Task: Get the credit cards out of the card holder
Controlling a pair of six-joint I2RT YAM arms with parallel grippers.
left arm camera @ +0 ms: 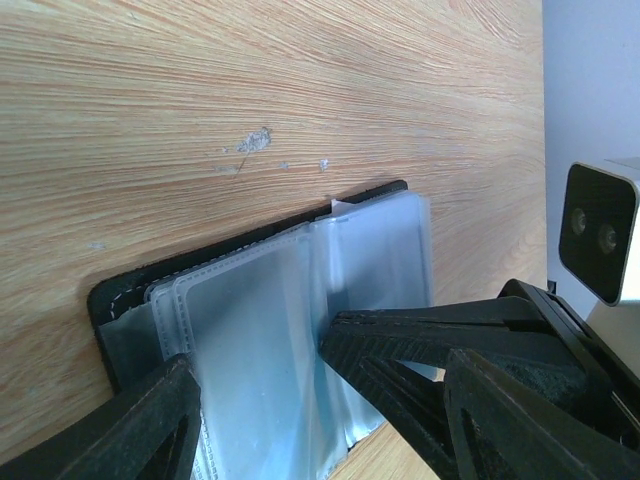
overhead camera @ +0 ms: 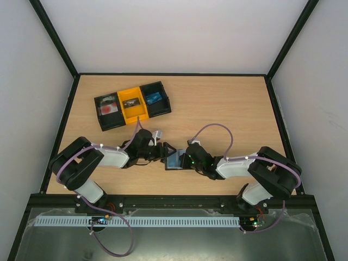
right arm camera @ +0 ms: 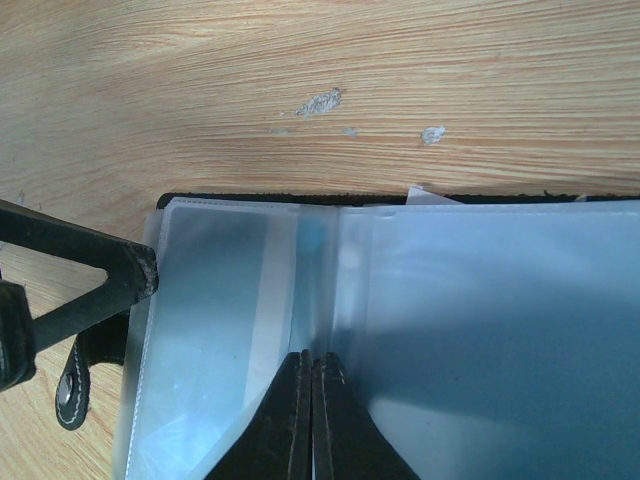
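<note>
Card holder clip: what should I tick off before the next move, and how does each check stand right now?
1. Card holder lying open on the table: ok.
2. Right gripper shut, tips on the sleeves at the fold: ok.
3. Right gripper pinching a sleeve or card: cannot tell.
4. Left gripper open at the holder's edge: ok.
5. Credit cards out of the sleeves: not ok, none lies outside.
6. Tray apart from both arms: ok.

The wooden table point(overhead camera: 228, 109) is lit brightly and evenly from above; shadows are kept soft. A darker shadow is thrown across the clear sleeves of the card holder point(right arm camera: 480, 330).
</note>
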